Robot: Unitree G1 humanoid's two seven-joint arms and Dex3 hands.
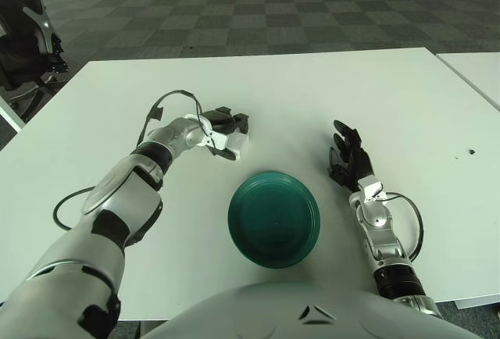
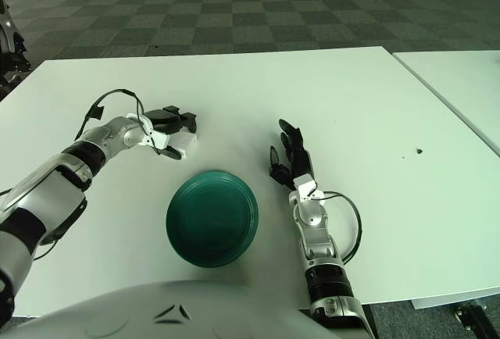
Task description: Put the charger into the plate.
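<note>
The white charger [image 1: 237, 146] is on the white table [image 1: 312, 89], just behind and to the left of the dark green plate [image 1: 236, 215]. My left hand [image 1: 228, 136] reaches in from the left, its dark fingers over the charger's top and its thumb at the near side, closing around it. The charger is not lifted off the table. The plate [image 2: 173, 222] has nothing in it. My right hand [image 1: 347, 158] shows to the right of the plate with fingers spread, holding nothing.
A second white table [image 1: 478, 69] stands at the far right, across a narrow gap. A black office chair [image 1: 23, 42] stands off the table's left corner. A small dark speck [image 1: 471, 151] lies on the table at the right.
</note>
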